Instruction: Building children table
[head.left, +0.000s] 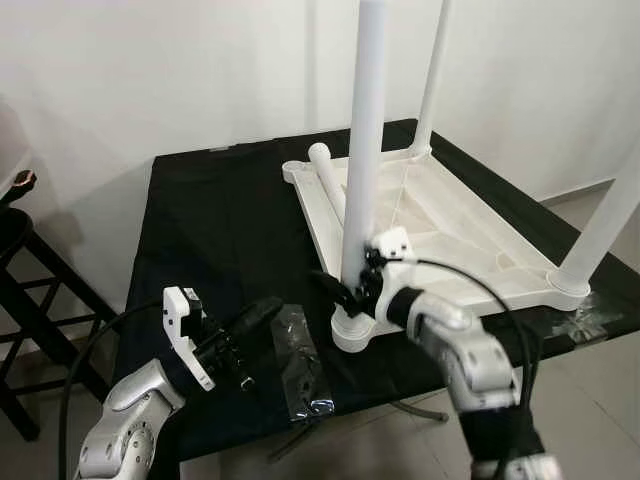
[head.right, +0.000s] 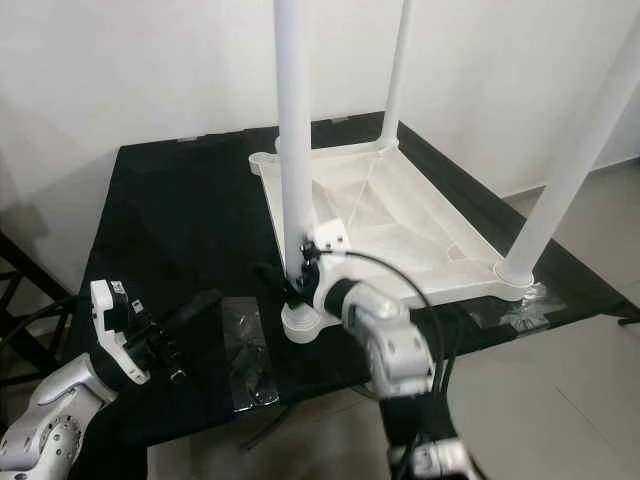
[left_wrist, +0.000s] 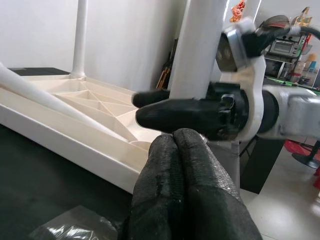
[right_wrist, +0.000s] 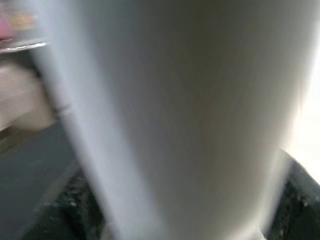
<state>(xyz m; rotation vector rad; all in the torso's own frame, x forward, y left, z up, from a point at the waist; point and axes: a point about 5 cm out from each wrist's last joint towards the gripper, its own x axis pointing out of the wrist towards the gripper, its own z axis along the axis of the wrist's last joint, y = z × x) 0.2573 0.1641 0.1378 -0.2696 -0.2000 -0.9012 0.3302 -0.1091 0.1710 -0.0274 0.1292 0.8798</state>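
Note:
A white children's table top (head.left: 450, 220) lies upside down on a black table (head.left: 220, 220). Three white legs stand up from its corners: the near one (head.left: 365, 150), a far one (head.left: 433, 80) and a right one (head.left: 605, 225). A loose leg (head.left: 325, 170) rests across the far left corner. My right gripper (head.left: 352, 290) clasps the near leg just above its base socket, one finger on each side, as the left wrist view confirms. My left gripper (head.left: 262, 312) hovers low over the black table to the left of that leg, fingers (left_wrist: 175, 150) pressed together and empty.
A crumpled clear plastic bag (head.left: 300, 365) lies at the black table's front edge between my arms. A dark wooden stool (head.left: 20, 260) stands to the left. Another crumpled clear plastic bag lies by the table's right corner. Bare floor lies in front and to the right.

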